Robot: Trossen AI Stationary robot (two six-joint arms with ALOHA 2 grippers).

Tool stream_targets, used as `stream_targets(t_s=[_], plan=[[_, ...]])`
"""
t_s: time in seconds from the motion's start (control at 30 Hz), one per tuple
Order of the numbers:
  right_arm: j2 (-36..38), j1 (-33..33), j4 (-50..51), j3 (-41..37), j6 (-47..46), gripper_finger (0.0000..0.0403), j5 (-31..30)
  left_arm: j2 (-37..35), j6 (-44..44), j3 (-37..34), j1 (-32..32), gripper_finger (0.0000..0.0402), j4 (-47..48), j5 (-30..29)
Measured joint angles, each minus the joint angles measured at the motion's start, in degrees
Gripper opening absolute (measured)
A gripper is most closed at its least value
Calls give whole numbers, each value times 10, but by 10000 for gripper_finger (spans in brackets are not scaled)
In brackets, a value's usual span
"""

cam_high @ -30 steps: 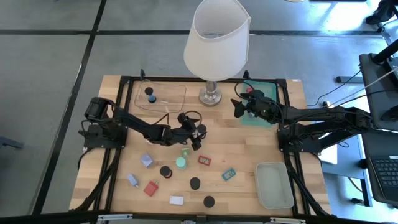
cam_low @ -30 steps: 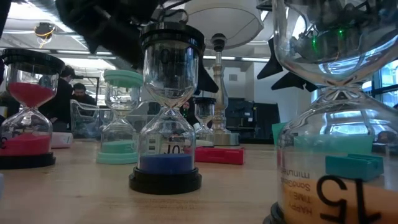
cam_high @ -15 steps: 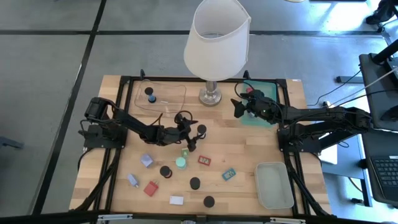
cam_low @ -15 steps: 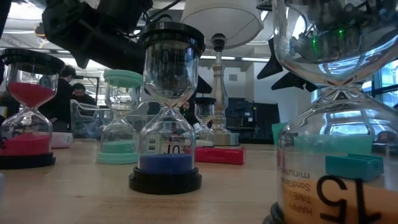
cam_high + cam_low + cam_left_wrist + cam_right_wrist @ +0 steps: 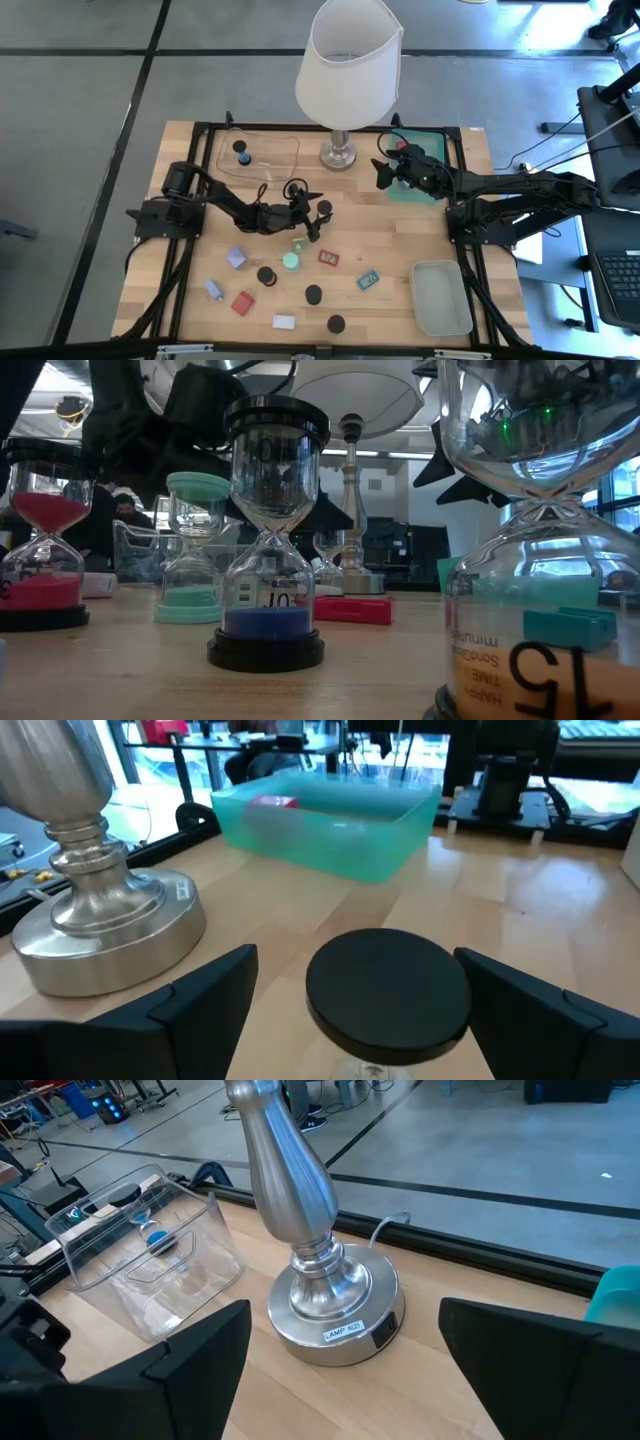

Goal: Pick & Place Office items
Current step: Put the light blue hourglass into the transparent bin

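Note:
The office items are small sand timers and little blocks on the wooden table. One black-capped timer (image 5: 323, 208) stands upright near the lamp base. My left gripper (image 5: 314, 214) is open at it, and the wrist view shows its round black cap (image 5: 388, 985) between the two spread fingers, with a gap on the left side only. Other pieces lie toward the near edge: a teal timer (image 5: 291, 261), black caps (image 5: 313, 294), a red tag (image 5: 328, 257), a teal tag (image 5: 368, 280), a lavender block (image 5: 236, 259). My right gripper (image 5: 381, 176) waits open by the teal tray (image 5: 415, 168).
The lamp base (image 5: 340, 153) stands just beyond the timer, under the big white shade (image 5: 348, 60). A clear tray (image 5: 258, 155) at the far left holds a blue timer (image 5: 242, 152). The teal tray holds a red piece (image 5: 402, 145). A grey-green tray (image 5: 441, 297) sits near right.
The left arm has shifted its pose: its shoulder and upper arm have swung toward the table's middle, while its gripper has stayed by the black-capped timer. The right arm and the pieces on the table have kept still.

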State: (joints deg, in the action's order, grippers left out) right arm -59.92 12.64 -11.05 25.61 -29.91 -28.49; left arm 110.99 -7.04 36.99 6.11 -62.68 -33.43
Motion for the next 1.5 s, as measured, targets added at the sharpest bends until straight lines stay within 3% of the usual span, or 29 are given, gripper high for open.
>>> stream_targets(t_s=[0.2,0.53,0.7,0.83,1.07,1.2,1.37,1.5], plan=[[0,0,0,0,0,327,0,6,3,0,0,316,-6,0],[0,0,0,0,0,327,0,6,-7,0,1,210,-8,1],[0,0,0,0,0,327,0,1,-2,0,7,209,-57,1],[0,0,0,0,0,327,0,-50,35,0,11,209,-60,-28],[0,0,0,0,0,327,0,-205,135,0,15,212,69,-240],[0,0,0,0,0,327,0,-298,150,0,6,215,189,-316],[0,0,0,0,0,327,0,-393,26,-23,-17,214,373,-346],[0,0,0,0,0,327,0,-450,-86,-95,-33,214,412,-351]])
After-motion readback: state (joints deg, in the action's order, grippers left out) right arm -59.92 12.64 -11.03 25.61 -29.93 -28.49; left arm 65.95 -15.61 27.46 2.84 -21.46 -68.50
